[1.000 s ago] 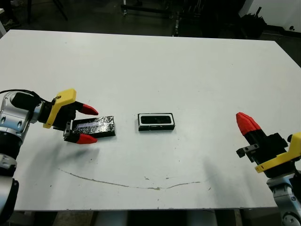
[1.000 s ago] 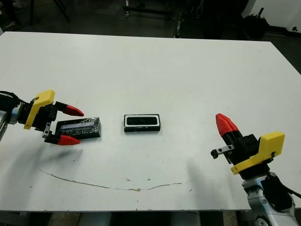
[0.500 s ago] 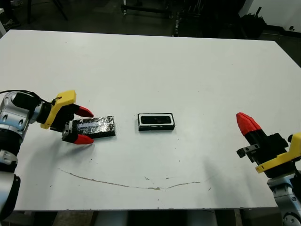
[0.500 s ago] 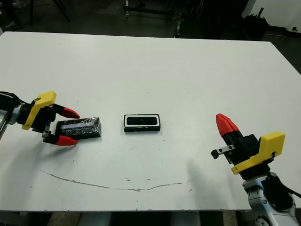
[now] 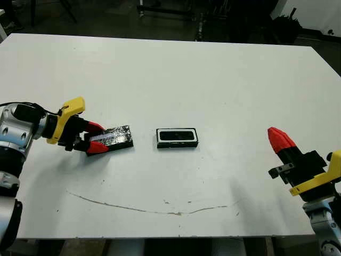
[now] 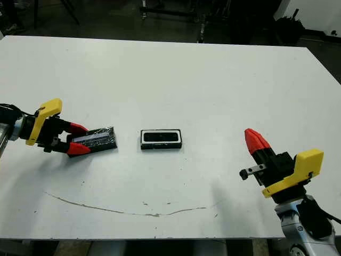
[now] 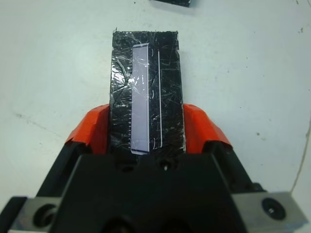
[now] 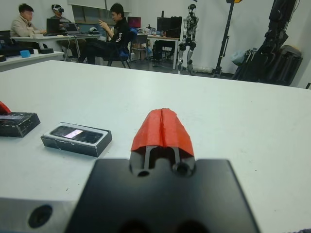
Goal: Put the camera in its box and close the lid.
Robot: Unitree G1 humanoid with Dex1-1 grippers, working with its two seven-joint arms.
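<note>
The lid, a black-edged panel with a shiny crinkled face, lies left of centre. My left gripper is shut on its left end, one red finger on each long side. The box, a shallow black-walled tray with a white inside, sits at mid-table. In it lies the camera, a black bar whose glossy face shows in the right wrist view. My right gripper hovers at the right, shut and holding nothing, well away from the box.
A thin brown scuff line runs across the table near the front edge. In the right wrist view, people sit at desks far beyond the table, beside stands and another robot.
The left gripper's fingers, open around the lid's left end before, have shut on it, and the lid has turned slightly. The right arm and the box have not moved.
</note>
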